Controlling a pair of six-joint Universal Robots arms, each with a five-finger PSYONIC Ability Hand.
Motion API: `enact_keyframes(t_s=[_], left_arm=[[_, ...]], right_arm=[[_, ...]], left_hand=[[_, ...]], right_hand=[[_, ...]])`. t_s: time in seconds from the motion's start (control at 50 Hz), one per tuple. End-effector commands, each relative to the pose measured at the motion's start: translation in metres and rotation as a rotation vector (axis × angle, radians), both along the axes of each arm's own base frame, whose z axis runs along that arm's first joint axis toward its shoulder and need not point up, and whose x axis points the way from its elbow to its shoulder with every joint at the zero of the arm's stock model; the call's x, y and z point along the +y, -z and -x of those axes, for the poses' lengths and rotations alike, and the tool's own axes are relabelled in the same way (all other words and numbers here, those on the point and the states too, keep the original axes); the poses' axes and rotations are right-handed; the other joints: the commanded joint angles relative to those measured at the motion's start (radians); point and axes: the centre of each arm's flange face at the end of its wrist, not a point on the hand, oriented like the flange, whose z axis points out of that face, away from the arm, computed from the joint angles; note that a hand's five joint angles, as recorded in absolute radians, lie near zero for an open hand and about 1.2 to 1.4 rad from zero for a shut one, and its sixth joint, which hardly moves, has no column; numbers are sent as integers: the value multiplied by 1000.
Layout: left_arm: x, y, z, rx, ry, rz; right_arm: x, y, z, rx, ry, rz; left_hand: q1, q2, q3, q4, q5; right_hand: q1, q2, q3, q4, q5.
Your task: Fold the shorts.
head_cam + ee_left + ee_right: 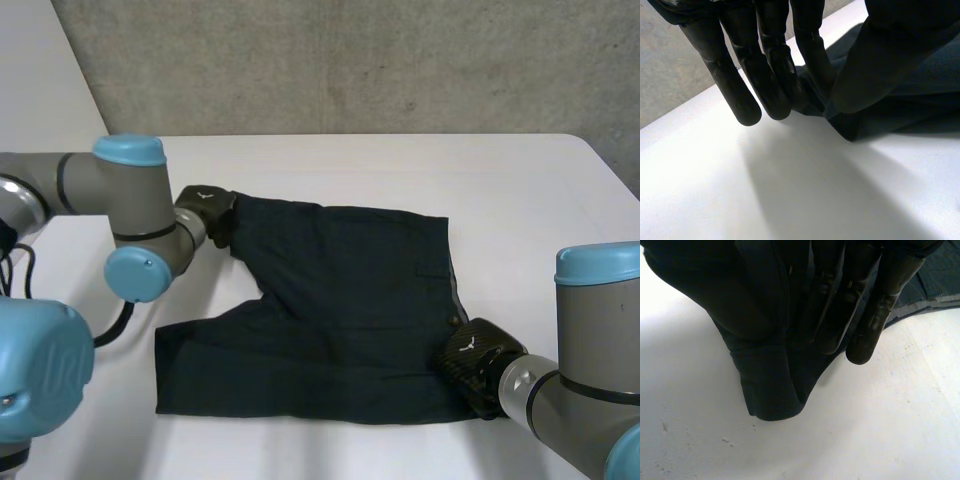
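Right hand [760, 295] was seen closed on shorts [772, 390]: cloth fold pinched between thumb and fingers at near waist corner. Left hand [765, 65] was closed on far leg corner, cloth pinched against thumb, outer fingers held straight. Shorts were spread on table [400, 170] between the 2 arms.

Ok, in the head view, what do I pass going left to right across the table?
First the left arm → left hand, pinching a far corner → shorts → right hand, pinching a near corner → right arm.
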Motion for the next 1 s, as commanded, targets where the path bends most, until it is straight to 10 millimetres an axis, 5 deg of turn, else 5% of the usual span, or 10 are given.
enact_keyframes(t_s=[0.02,0.26,0.36,0.48,0.54,0.62,0.76,0.86,1.0], left_arm=[[3,-9,-4,10,-4,3],[4,-73,-27,43,-48,107],[7,-82,-24,50,-37,128],[9,-73,-20,41,-27,107],[10,-53,-15,30,-17,63],[13,-29,-7,25,9,17],[12,-33,-4,112,35,6],[6,-48,-29,146,-33,2],[6,-43,-77,138,-148,-70]], right_arm=[[0,1,0,1,0,-2],[0,1,0,1,0,-2],[1,1,0,2,-1,-3],[1,1,0,2,-1,-4],[1,1,1,4,1,-5],[1,2,1,4,3,-7],[0,2,2,3,6,-6],[0,2,2,4,6,-9],[0,2,2,3,7,-9]], left_hand=[[284,205,211,206,254],[284,205,211,206,254],[284,205,211,206,254],[284,205,211,206,254],[249,171,176,172,219],[-73,-152,-146,-151,-104],[-505,-584,-578,-583,-536],[-503,-581,-576,-580,-533],[-465,-543,-538,-542,-495]], right_hand=[[421,218,218,208,214],[421,218,218,208,214],[421,218,218,208,214],[421,218,218,208,214],[421,218,218,208,214],[421,218,218,208,214],[421,218,218,208,214],[421,218,218,208,214],[421,218,218,208,214]])
